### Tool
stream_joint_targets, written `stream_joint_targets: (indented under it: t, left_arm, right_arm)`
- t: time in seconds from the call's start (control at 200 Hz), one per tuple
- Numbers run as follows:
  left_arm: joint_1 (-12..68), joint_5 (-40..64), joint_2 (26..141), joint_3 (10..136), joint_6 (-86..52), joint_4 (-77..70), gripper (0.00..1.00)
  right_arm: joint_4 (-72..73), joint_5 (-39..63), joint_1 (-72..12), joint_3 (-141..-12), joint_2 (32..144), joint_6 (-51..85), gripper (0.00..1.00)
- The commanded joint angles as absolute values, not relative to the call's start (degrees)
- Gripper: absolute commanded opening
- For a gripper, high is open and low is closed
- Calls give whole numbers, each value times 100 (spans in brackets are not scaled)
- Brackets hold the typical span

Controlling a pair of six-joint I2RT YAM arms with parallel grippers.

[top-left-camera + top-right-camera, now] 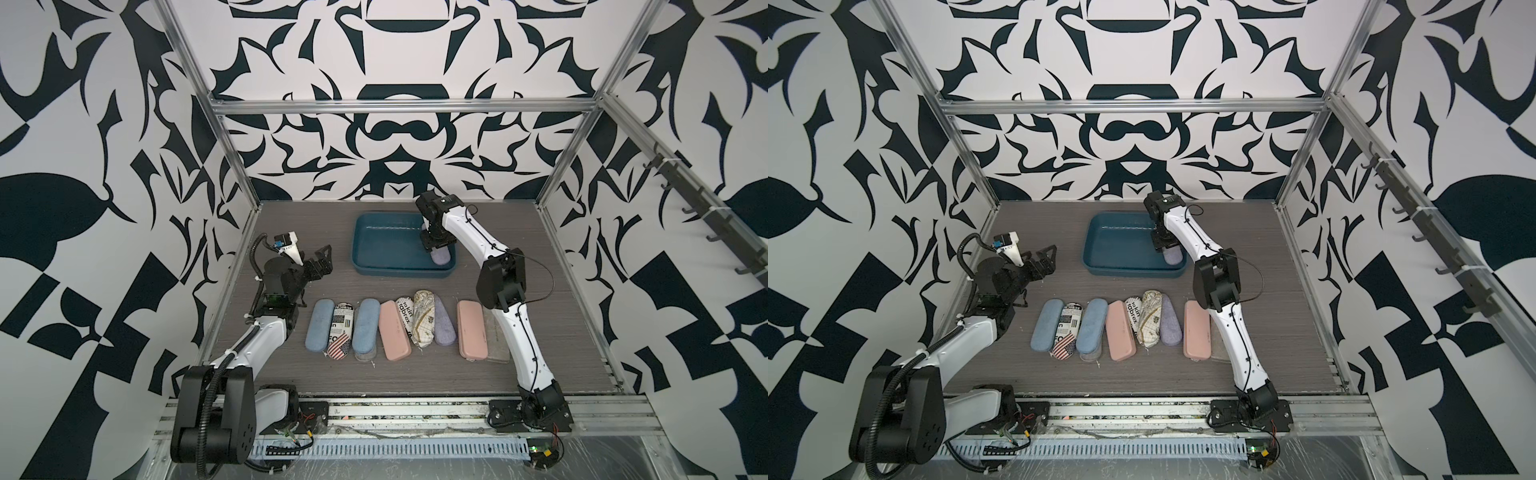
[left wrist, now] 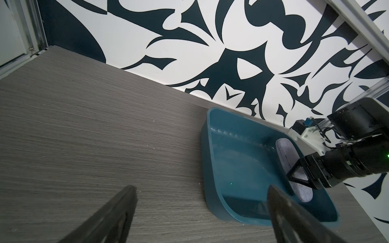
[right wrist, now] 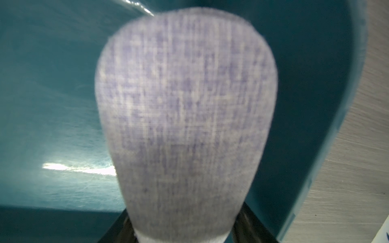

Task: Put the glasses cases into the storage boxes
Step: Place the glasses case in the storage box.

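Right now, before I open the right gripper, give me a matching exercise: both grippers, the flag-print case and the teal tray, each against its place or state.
Things
1. left gripper
2. right gripper
3. flag-print case
4. teal tray

Places or states
A. contains a single case, the lavender case
B. open and empty, off to the side of the tray
C. closed on the lavender case inside the tray
D. lying in the row between two light blue cases

Pairs: 1-B, 2-C, 3-D, 4-A
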State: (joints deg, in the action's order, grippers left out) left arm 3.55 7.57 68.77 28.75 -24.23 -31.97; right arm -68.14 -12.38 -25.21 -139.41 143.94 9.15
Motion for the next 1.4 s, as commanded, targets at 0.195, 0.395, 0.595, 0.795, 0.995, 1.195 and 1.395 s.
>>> stream_joint_targets:
  t: [0.195, 0.395, 0.595, 0.795, 0.995, 1.195, 1.395]
  left_arm:
    - [366, 782, 6900, 2870, -2474, -3341, 99]
    - [367, 782, 6911, 2872, -2481, -3362, 99]
    - [364, 819, 6942, 2851, -2514, -3394, 99]
    - [366, 815, 6909, 2839, -2514, -3408, 99]
    - [364, 806, 6904, 2844, -2513, -3386, 99]
    - [365, 808, 6866, 2878, -2527, -3325, 99]
    - [367, 838, 6836, 3009, -2606, -3126, 99]
  right_arm:
    - [-6917, -1199, -2522, -13907, 14290, 1195, 49]
    - [-6873, -1161, -2522, -13832, 14330, 1195, 55]
    - [-6895, -922, -2517, -13878, 14447, 1179, 54]
    - [-6901, -855, -2514, -13816, 14485, 1164, 59]
    - [-6812, -860, -2511, -13770, 14345, 1144, 78]
    - [-6731, -1028, -2506, -13810, 14124, 1102, 89]
    - [-6103, -1032, -2523, -13612, 13145, 989, 90]
